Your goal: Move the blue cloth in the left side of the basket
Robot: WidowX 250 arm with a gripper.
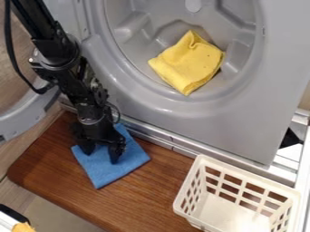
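Our pincer (101, 153) spreads open over the blue cloth (115, 169) on the wooden board (54, 165)
It hides part of the cloth from us; the white basket (241, 172), well apart, is cut off below; a yellow cloth (189, 62) lies in the grey hollow (139, 56)

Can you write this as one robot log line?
gripper: open, at blue cloth | blue cloth: on brown board, outside basket | yellow cloth: in grey hollow

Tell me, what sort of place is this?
Probably a laundry area, perhaps a mock-up: a grey washer holds a yellow cloth, with a white basket and a blue cloth outside it.
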